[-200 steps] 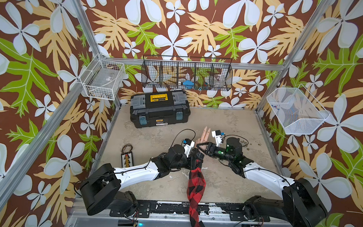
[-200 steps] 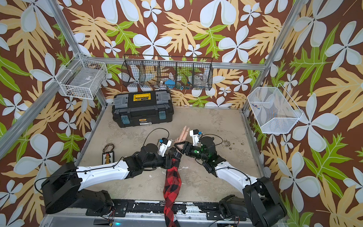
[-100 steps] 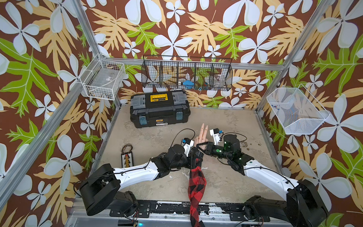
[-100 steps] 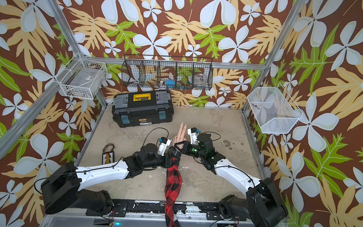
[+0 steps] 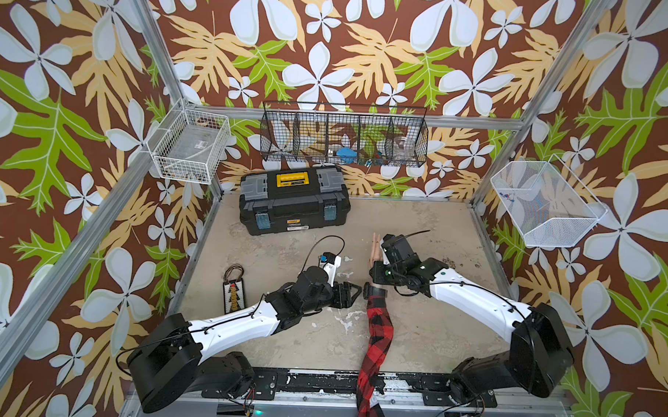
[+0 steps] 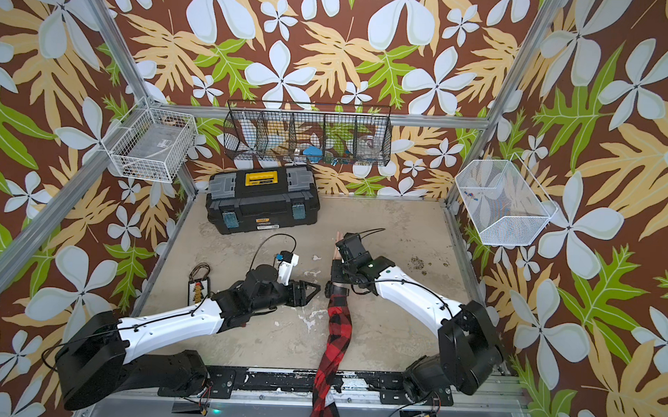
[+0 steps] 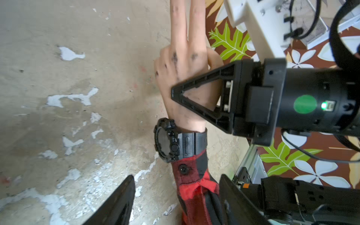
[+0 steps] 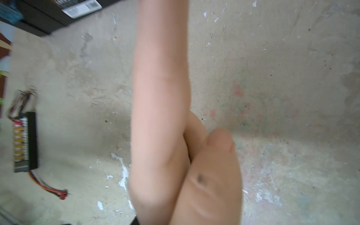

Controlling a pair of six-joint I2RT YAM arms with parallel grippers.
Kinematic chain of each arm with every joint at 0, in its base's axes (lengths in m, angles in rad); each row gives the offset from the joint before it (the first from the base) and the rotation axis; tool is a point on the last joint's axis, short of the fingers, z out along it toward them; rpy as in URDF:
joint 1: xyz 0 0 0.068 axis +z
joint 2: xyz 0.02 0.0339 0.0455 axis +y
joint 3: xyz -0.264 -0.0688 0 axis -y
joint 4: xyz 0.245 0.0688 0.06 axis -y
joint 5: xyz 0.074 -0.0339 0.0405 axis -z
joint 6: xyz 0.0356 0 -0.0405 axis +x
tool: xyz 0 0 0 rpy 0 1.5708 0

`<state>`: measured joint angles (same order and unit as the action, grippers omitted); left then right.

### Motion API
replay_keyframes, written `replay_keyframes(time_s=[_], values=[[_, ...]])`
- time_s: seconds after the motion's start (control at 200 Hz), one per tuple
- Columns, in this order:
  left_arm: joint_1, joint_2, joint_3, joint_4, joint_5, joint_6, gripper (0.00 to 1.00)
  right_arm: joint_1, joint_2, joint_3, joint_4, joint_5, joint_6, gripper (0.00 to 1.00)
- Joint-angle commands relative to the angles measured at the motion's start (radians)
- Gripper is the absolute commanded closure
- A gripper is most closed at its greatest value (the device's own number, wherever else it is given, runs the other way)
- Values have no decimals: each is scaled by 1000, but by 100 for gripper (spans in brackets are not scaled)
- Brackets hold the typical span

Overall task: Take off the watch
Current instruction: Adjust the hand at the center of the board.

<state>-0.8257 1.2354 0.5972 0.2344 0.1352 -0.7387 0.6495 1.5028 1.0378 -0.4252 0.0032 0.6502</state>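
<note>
- Black watch (image 7: 169, 143) strapped round the wrist of a hand (image 7: 183, 78), just beyond a red plaid cuff (image 7: 191, 175).
- The right tool (image 5: 375, 275) clamps the hand; the left tool (image 5: 356, 292) gapes just beside the watch.
- Likely light, with a stiff case and bendy strap: take the strap.

The left arm (image 5: 231, 328) and the right arm (image 5: 474, 302) look the same. Each has long white parts with tiny dark screws and big black joints. Black cables (image 7: 334, 39) run along them. A white camera block (image 7: 259, 23) sits on each wrist. The right pincer (image 7: 175, 93) has black fingers (image 7: 204, 77) shaped like triangles with holes. Behind it are a green dot (image 7: 304, 104) and a little green light (image 7: 323, 105).
</note>
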Motion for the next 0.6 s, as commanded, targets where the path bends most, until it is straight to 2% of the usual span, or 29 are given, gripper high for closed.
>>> replay_keyframes(time_s=[0.0,0.16,0.4,0.435,0.49,0.596], values=[[25,-32,-13,-43,-26,17,30,41,66,61,-133,194,-12,87],[55,-80,-30,-86,-42,31,29,121,208,180,-258,376,2,87],[72,-136,-48,-146,-76,55,28,222,397,343,-395,557,42,82],[73,-144,-50,-157,-82,61,28,238,421,370,-414,572,49,79],[74,-154,-51,-173,-88,71,28,256,452,402,-433,574,53,70],[74,-172,-59,-187,-102,75,27,280,477,444,-437,531,52,59]])
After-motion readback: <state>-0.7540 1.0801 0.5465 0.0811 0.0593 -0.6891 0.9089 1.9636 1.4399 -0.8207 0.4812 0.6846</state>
